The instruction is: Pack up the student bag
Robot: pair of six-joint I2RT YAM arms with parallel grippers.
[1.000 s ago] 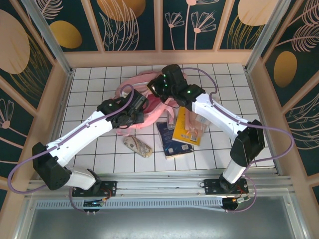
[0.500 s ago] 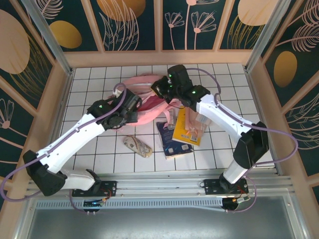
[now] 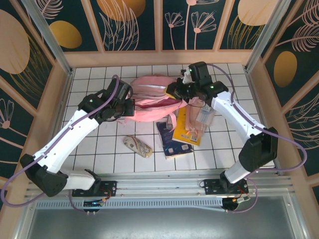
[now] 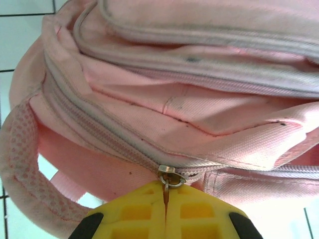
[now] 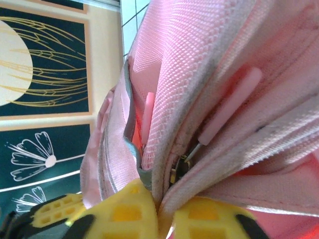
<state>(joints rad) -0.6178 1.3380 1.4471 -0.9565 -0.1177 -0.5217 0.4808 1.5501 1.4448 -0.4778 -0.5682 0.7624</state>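
Note:
The pink student bag [image 3: 152, 97] lies stretched across the back middle of the tiled table, held between both grippers. My left gripper [image 3: 130, 104] is at its left end. In the left wrist view its yellow pads [image 4: 199, 214] are pressed together, and the left gripper [image 4: 166, 194] is shut on the metal zip pull [image 4: 171, 177] of a zip that runs along the bag [image 4: 199, 99]. My right gripper [image 3: 175, 94] is at the bag's right end. In the right wrist view the right gripper [image 5: 164, 211] pinches a fold of the bag's fabric [image 5: 199, 59] beside another zip slider [image 5: 180, 167].
In front of the bag lie a yellow book [image 3: 189, 129], a dark blue book [image 3: 169, 142], a clear plastic packet [image 3: 203, 117] and a small patterned pencil pouch [image 3: 137, 146]. Wooden walls [image 3: 159, 57] close in the table at the back and sides.
My left gripper has pulled left and back with the zip pull. The right gripper has moved right, and the bag now lies stretched out between them.

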